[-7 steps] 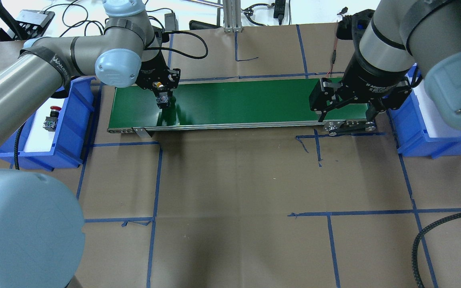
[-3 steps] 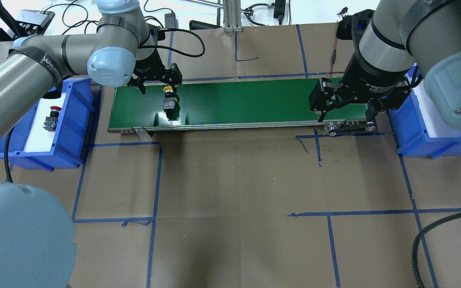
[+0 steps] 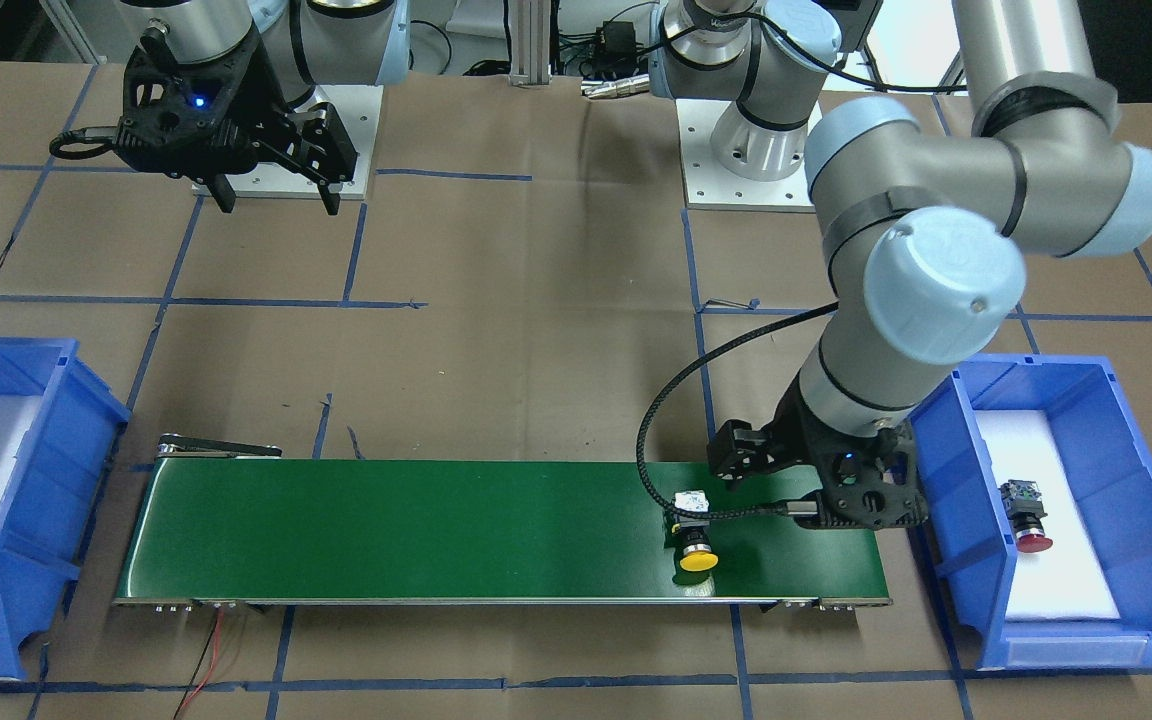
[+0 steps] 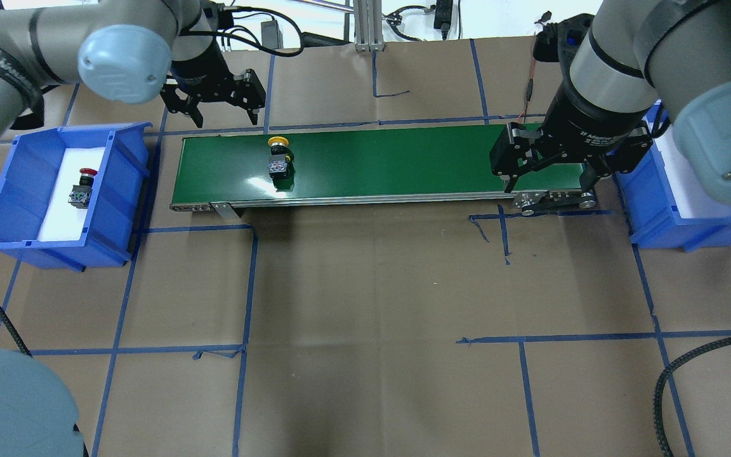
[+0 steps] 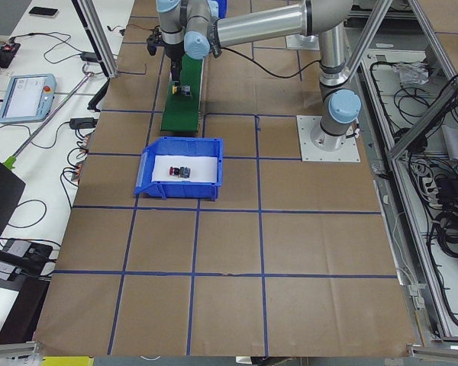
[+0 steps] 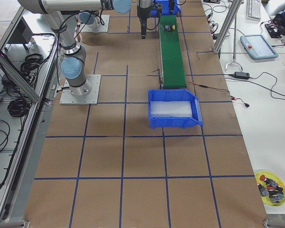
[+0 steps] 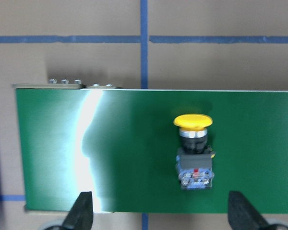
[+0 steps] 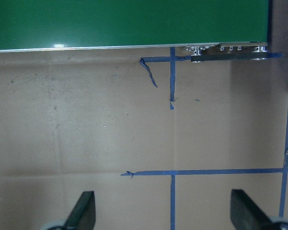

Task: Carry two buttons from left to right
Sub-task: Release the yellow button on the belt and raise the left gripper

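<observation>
**Two buttons to move, and the first lies loose on the belt**

Across the brown paper-covered table [image 4: 365,285], gridded in blue tape, a long green conveyor belt [image 4: 391,158] runs between two blue plastic bins. They are the left bin [image 4: 54,251] and the right bin [image 4: 657,228], whose white liner shows no button. The left gripper [image 4: 224,113] hovers above the belt's left end, jaws wide and empty. The right gripper [image 4: 551,185] hangs high near the belt's right end, off its near edge, jaws equally wide with nothing between them. The yellow mushroom-capped push-button switch [image 4: 278,155], on a blocky black-grey body, lies on its side near the belt's left end. Its cap points toward the far edge, and it is clear of both grippers. The red-capped switch [image 4: 81,188] rests on the white pad in the left bin.

The likely trouble is the crossing. On its side, the round cap could let the yellow switch swivel or creep toward the belt's far edge. A late or off-line grasp at the right end could let it drop off the belt onto the table instead of reaching the right bin. Whether the belt is running cannot be told. Half the job, the red switch, remains untouched.
</observation>
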You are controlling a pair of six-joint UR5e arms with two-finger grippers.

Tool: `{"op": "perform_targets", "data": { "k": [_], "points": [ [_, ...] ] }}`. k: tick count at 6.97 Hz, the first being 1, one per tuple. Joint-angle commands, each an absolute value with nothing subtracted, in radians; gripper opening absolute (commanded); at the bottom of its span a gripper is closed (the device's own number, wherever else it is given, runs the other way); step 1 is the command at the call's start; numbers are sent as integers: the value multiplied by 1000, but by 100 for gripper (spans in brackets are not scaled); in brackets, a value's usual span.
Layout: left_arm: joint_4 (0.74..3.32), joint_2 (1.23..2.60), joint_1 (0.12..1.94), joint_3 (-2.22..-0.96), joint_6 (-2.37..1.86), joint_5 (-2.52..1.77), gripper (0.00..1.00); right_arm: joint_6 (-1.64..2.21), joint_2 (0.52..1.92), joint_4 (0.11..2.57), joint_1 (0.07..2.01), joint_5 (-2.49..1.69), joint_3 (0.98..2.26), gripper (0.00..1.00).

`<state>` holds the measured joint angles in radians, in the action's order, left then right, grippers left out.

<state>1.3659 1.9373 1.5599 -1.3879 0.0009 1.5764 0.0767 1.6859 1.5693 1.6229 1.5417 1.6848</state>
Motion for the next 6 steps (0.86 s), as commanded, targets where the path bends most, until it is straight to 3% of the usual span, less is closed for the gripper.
{"op": "perform_targets", "data": {
  "k": [1, 6],
  "points": [
    [1453, 1916, 1476, -1315, 130, 1572, 100, 77, 1686, 1569, 1623, 1542, 1684, 100],
    [1445, 1945, 1179, -1315, 438, 1566, 100, 77, 1686, 1571, 1623, 1542, 1683, 100]
  ]
}}
